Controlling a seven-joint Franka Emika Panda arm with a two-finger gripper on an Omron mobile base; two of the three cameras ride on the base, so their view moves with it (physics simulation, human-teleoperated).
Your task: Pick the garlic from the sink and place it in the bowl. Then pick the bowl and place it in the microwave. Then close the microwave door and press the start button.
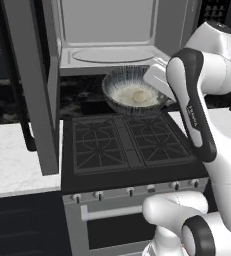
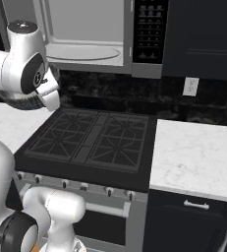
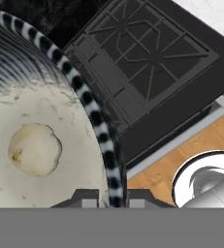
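The bowl (image 1: pixel 132 85), dark ribbed outside and speckled pale inside, hangs tilted above the back of the stove, just below the microwave's (image 1: pixel 107 35) open cavity. The garlic (image 1: pixel 138 95) lies inside it, a pale bulb (image 3: pixel 34 148) on the bowl's floor. My gripper (image 3: pixel 114 197) is shut on the bowl's rim (image 3: pixel 96 121), one finger on each side of it. The microwave door (image 1: pixel 34 85) stands swung open to the left. The black button panel (image 2: pixel 147 34) sits to the right of the cavity. The sink is out of view.
Under the bowl lies a black gas stove (image 1: pixel 127 142) with knobs and an oven handle (image 1: pixel 112 212). White marble counters flank it at the left (image 1: pixel 17 160) and the right (image 2: pixel 193 152). A wall outlet (image 2: pixel 190 86) is on the dark backsplash.
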